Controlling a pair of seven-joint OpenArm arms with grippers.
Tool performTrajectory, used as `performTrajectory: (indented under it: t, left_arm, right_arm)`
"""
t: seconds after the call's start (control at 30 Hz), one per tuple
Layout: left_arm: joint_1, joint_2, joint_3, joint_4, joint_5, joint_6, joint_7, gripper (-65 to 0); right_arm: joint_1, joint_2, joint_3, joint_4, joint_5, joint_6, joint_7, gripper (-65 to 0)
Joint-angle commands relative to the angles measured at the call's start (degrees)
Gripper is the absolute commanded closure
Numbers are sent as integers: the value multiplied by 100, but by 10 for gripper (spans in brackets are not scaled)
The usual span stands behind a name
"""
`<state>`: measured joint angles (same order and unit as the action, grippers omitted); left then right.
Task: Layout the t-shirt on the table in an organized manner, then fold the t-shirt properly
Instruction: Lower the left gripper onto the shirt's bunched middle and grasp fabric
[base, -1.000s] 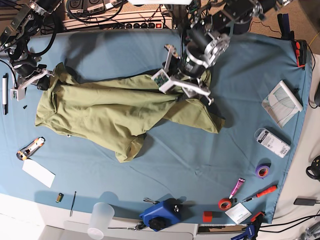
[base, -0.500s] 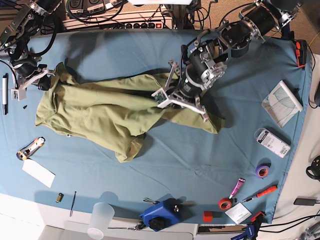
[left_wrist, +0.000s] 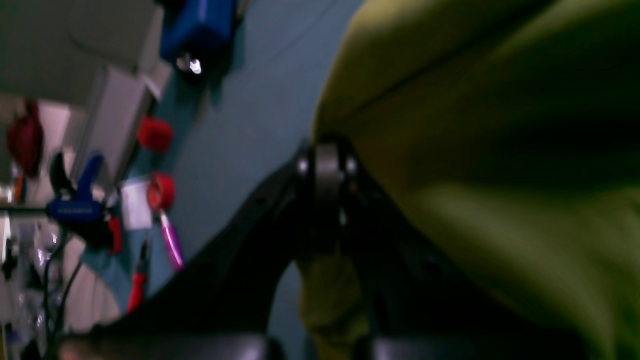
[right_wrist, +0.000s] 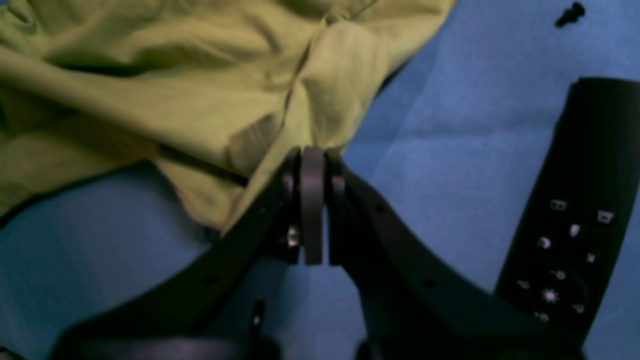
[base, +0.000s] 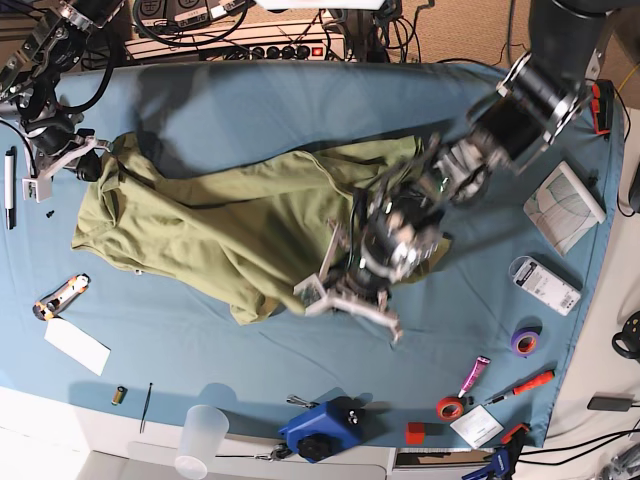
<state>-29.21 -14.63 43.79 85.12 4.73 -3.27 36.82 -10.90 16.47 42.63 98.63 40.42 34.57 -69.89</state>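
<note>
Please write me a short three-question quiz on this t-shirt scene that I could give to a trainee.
1. True or false: the olive-green t-shirt lies flat and spread out on the table.
2. Which gripper pinches the shirt's far corner near the pen: A) left gripper, B) right gripper, C) neither?
3. Fill in: beside the purple tape roll at the table's edge lies a pink ____.

Key:
1. False; it is bunched and creased.
2. B; its jaws are shut on a fold of the fabric.
3. Marker.
</note>
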Motion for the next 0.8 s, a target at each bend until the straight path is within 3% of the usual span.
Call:
performTrajectory:
  t: [0.0,0.3,0.33,0.4,0.43,0.57,0.77]
  left_arm:
    - [-332,125,-48,-142,79,101,-179,0]
    - [-1290,708,-48,-1718,-199,24,-310,0]
    - [-1283,715,-48,-1746,-225,-39,-275,-36]
    - [-1233,715,-48,-1746,-227,-63,-149,-212]
    - [-1220,717,-48,-1744,-219,48,-44,-267]
    - [-1207,726,-48,-1606,116,1333,962,-284]
    - [-1073,684,-48,-717,280,1484,2647,-284]
  right_arm:
    - [44,114,28,103,70,33,107,0]
    - [44,114,28,103,70,33,125,0]
    - [44,116,28,103,68,35,122,0]
    - [44,116,28,103,70,33,129,0]
    - [46,116,28,103,70,33,133,0]
    - [46,116,28,101,66,35,195,0]
    - [61,116,28,101,48,35,378,0]
